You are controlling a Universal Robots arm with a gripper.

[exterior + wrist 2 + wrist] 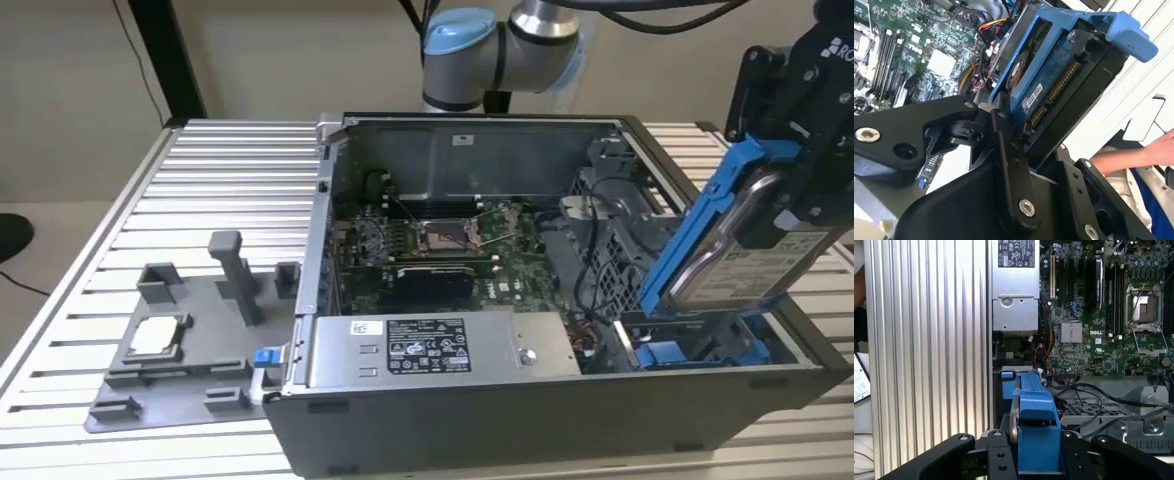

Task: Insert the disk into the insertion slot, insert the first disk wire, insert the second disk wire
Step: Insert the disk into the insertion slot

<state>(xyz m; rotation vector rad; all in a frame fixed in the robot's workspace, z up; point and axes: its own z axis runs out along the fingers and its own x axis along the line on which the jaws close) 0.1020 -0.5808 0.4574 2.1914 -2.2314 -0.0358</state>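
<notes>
The disk [742, 255], a silver drive in a blue carrier [697, 225], hangs tilted over the open computer case's corner on the exterior view's right. My gripper [785, 212] is shut on its upper end. In the second wrist view the disk [1054, 82] shows its connector edge between my black fingers [1004, 150]. The first wrist view looks down the blue carrier [1036, 407] held in the gripper [1036, 456]. Below the disk sits the blue-lined insertion slot [694, 352]. Black cables [1089, 392] lie across the metal drive cage beside it.
Inside the case are the motherboard [441, 240] and a grey labelled power-supply box [427, 345]. A grey fixture tray [174, 340] lies on the ribbed metal table [227, 190] at the exterior view's left. A person's arm [1134, 155] is close by.
</notes>
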